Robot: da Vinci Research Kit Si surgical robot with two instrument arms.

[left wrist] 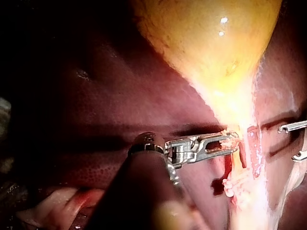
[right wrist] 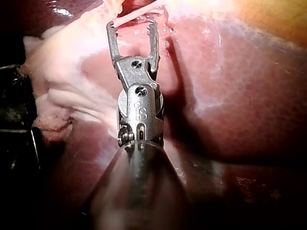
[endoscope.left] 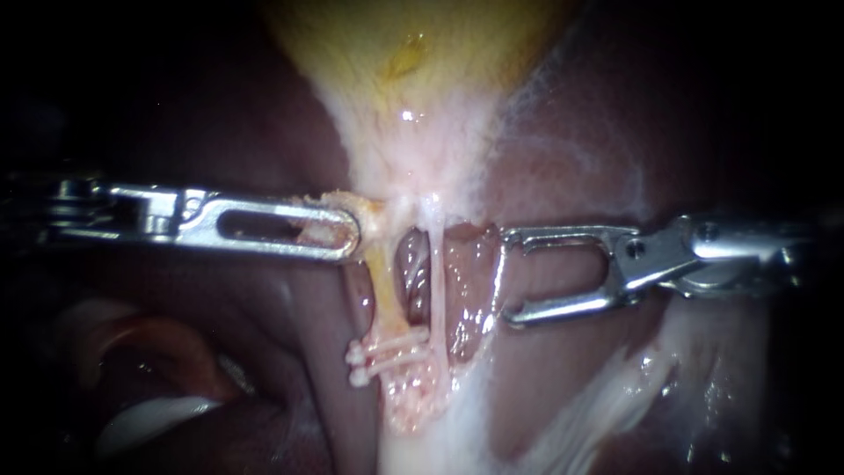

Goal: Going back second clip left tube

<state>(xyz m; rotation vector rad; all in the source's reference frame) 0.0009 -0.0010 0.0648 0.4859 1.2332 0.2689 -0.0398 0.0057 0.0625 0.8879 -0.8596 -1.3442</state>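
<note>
- Left instrument (endoscope.left: 350, 230), a silver shaft with long slotted jaws that enters from the left: the jaws are closed on the pale, yellow-flecked gallbladder neck tissue (endoscope.left: 376, 214), which shows between them at the tip.
- Right instrument (endoscope.left: 505, 277), a silver shaft with two thin hooked jaws that enters from the right: the jaws are spread wide, with nothing between them.
- Left tube (endoscope.left: 384, 295), a thin yellowish strand: it runs from the neck tissue toward the near side. It lies left of the right instrument's jaw tips and apart from them.
- Right tube (endoscope.left: 434, 281), a thin whitish strand: it stands between the left tube and the right instrument's jaws.
- Red tissue flap (endoscope.left: 466, 273): it lies between the right tube and those jaw tips.
- Two white clips (endoscope.left: 387, 344): they lie side by side across the left tube's near end, nearer than both instruments. Their right ends reach the right tube, but whether they enclose it cannot be told.
- Yellow gallbladder (endoscope.left: 413, 44): it sits on the far side.
- Dark red liver (endoscope.left: 563, 378): it surrounds the field.
</note>
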